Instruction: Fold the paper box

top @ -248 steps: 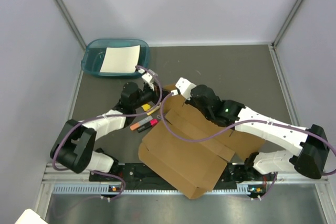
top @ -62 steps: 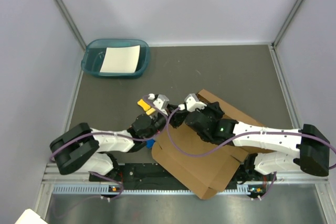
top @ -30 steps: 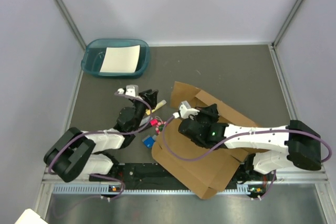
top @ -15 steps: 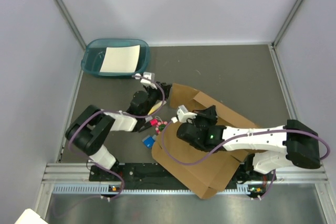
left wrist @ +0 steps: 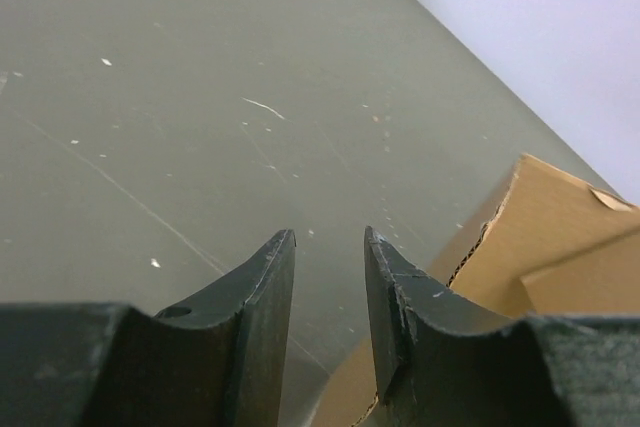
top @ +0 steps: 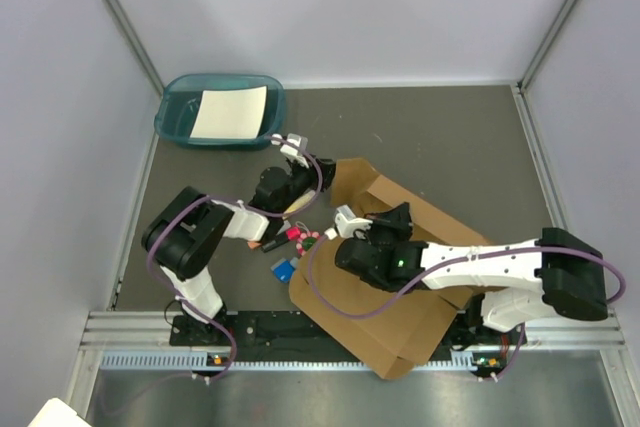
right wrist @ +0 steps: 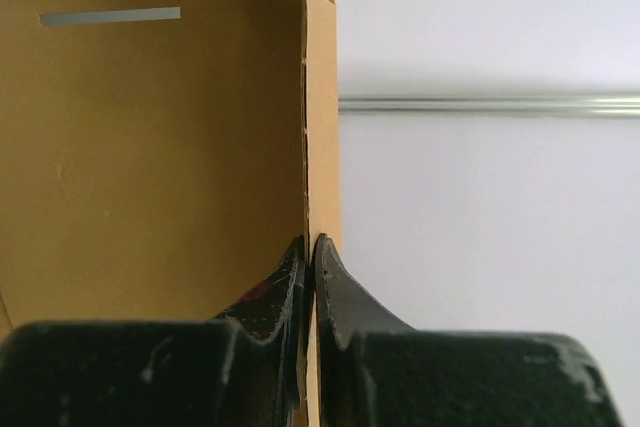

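Note:
The paper box point(top: 385, 319) is a large brown cardboard sheet lying at the front right, with one flap point(top: 350, 182) raised at its far left corner. My right gripper point(top: 378, 221) is shut on the edge of a standing cardboard panel point(right wrist: 150, 147); in the right wrist view the jaws point(right wrist: 311, 242) pinch that edge. My left gripper point(top: 304, 179) is open and empty just left of the raised flap. In the left wrist view its jaws point(left wrist: 328, 235) stand a little apart over bare table, with the cardboard point(left wrist: 545, 237) to the right.
A teal tray point(top: 170, 119) with a white paper sheet point(top: 230, 112) stands at the back left. Small items lie left of the box: a pink-red item point(top: 297, 237) and a blue one point(top: 283, 269). Grey walls close in the table.
My left gripper has swung from over the small items rightward to the raised flap. My right gripper keeps its hold on the cardboard and has shifted slightly.

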Controlling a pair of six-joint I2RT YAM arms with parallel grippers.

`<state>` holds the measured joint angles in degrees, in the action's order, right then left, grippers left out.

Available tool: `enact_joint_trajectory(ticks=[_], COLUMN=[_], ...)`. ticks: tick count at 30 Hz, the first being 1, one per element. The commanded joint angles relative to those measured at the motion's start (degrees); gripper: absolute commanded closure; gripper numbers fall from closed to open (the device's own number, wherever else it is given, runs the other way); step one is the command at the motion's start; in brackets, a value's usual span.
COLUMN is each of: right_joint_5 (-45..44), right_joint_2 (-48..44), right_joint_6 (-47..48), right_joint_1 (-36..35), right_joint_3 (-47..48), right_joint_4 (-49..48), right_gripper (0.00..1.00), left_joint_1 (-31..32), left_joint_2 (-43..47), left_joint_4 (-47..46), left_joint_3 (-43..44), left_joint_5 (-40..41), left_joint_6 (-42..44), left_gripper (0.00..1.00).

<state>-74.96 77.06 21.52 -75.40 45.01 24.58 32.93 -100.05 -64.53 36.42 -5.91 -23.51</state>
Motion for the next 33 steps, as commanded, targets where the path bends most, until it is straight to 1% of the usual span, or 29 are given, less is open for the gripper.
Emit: enact_joint_trajectory(ticks=[1,4,10,12,16,23,27,31,32,33], right_joint_5=[13.3,13.0,12.7,12.6,12.8,13.3,13.6,14.0,14.0,13.9], right_joint_2=[4.0,3.5,1.3,1.2,1.3,1.8,2.5,2.8,2.9,2.7], right_joint_6=[-4.5,-5.9,-7.3,-7.4,-7.8,-8.4,-8.9,-9.1,-9.1,-9.1], right_joint_1=[-2.8,-3.0,-3.0,-3.0,-3.1,-3.0,-3.0,-3.0,-3.0,-3.0], right_joint_3=[-0.9,-0.5,-0.5,-0.2,0.0,0.2,0.4,0.4,0.4,0.4], right_joint_4=[0.9,2.0,3.5,3.7,4.2,4.3,4.3,4.4,4.4,4.4], right_gripper=[1.0,1.0,1.0,1.0,1.0,1.0,1.0,1.0,1.0,1.0], left_joint_1=[0.7,0.7,0.6,0.4,-0.6,-0.9,-0.8,0.6,0.6,0.4], left_joint_2=[0.5,0.9,2.3,2.5,2.1,0.3,-1.0,-0.8,-0.4,0.1], left_joint_4=[-8.0,-11.5,-17.1,-21.0,-25.5,-27.3,-31.2,-30.9,-30.4,-30.1], left_joint_3=[-2.8,-5.1,-9.3,-10.6,-11.5,-7.6,-7.4,-6.9,-7.2,-8.6], left_joint_5=[-9.1,-9.3,-13.4,-15.1,-17.6,-22.6,-22.9,-24.1,-23.4,-20.5], left_joint_6=[-2.8,-3.6,-4.2,-5.4,-9.1,-18.0,-22.1,-22.3,-21.6,-21.1], left_gripper=[0.61,0.61,0.65,0.66,0.67,0.65,0.65,0.63,0.63,0.63])
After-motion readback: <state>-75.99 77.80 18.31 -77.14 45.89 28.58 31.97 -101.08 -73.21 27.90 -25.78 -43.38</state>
